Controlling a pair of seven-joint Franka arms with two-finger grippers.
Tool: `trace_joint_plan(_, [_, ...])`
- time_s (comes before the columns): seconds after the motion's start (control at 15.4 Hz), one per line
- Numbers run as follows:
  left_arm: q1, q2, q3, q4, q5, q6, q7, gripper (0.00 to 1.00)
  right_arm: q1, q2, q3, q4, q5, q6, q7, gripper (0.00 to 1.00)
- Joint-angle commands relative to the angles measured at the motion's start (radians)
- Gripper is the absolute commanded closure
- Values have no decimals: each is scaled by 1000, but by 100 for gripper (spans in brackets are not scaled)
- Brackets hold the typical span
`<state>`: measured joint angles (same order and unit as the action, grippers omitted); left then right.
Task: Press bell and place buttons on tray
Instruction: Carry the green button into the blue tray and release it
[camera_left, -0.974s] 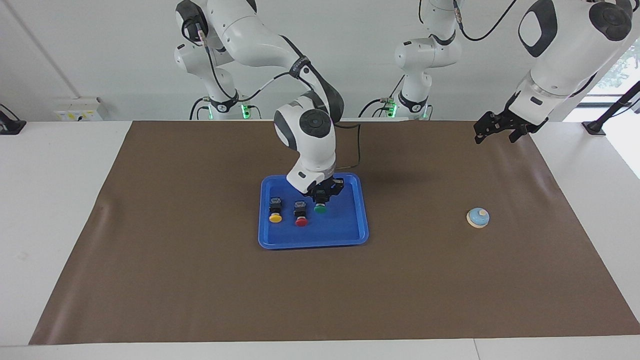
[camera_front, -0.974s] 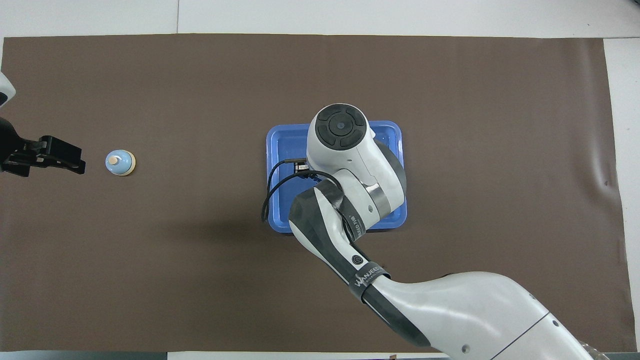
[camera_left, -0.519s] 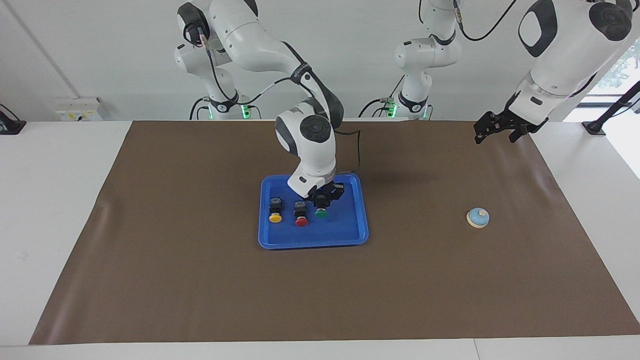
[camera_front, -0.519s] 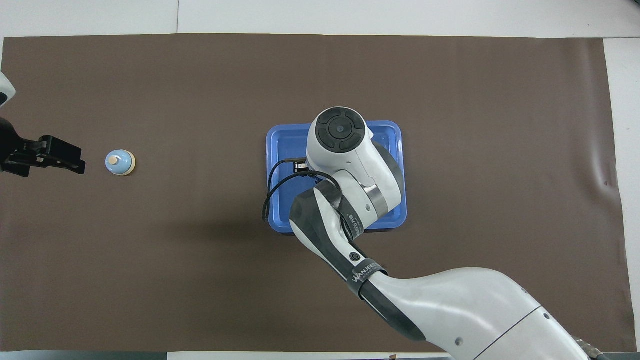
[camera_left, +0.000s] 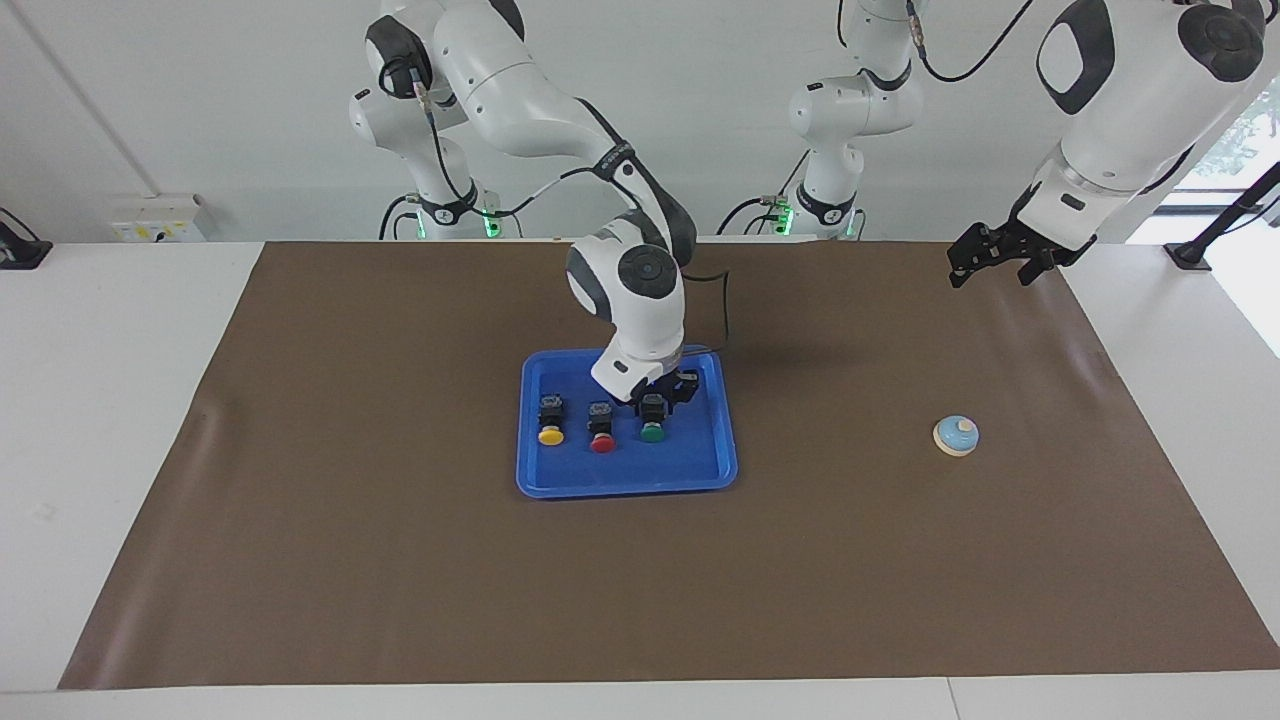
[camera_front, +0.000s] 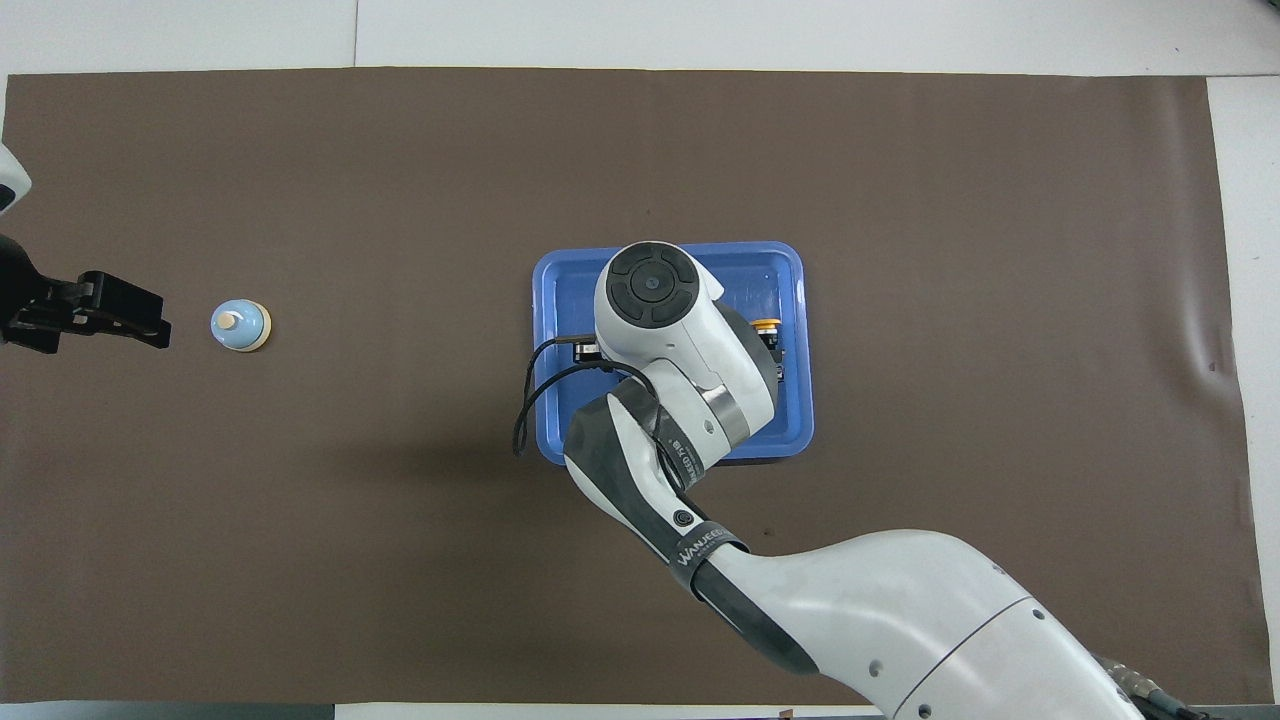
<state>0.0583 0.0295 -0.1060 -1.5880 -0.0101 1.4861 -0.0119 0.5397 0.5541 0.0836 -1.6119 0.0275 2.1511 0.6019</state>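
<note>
A: Where are we seeing the buttons lying?

B: We are looking at a blue tray (camera_left: 700, 470) sitting mid-table on a brown mat (camera_left: 400, 580). Three buttons are lying in a row along the tray's length. The yellow button (camera_left: 550, 420) is lying toward the right arm's end, the red button (camera_left: 602, 427) in the middle, the green button (camera_left: 653, 418) toward the left arm's end.

A: Which way are they pointing?

B: Each one is lying on its side, its long axis running from the robots outward, black body nearer the robots, coloured cap pointing away from them.

A: What is the right gripper doing?

B: The right gripper (camera_left: 662, 392) is reaching down into the tray, right at the green button's black body. We cannot tell whether its jaws are gripping that body or are released. From overhead the arm is covering most of the tray, and only the yellow button (camera_front: 767, 326) is peeking out.

A: And the bell?

B: The light blue bell (camera_left: 956, 435) is standing upright on the mat, well apart from the tray, toward the left arm's end. The left gripper (camera_left: 990, 262) is waiting in the air over the mat's edge, with its fingers (camera_left: 961, 272) spread apart and holding nothing.
</note>
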Motion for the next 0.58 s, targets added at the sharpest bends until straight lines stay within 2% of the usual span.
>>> trace_joint_plan(0.0, [0, -11, 3, -6, 2, 10, 12, 0, 6, -13, -5, 42, -26, -92, 30, 0])
trace_joint_plan(0.13, [0, -11, 2, -6, 2, 10, 12, 0, -9, -31, -8, 73, -40, -157, 30, 0])
trace_joint_plan(0.32, [0, -11, 2, -6, 2, 10, 12, 0, -39, -124, -45, 57, -49, -206, 6, 0])
trace_joint_plan(0.52, [0, -11, 2, -6, 2, 10, 12, 0, -142, -251, -47, 41, -49, -287, -198, 0])
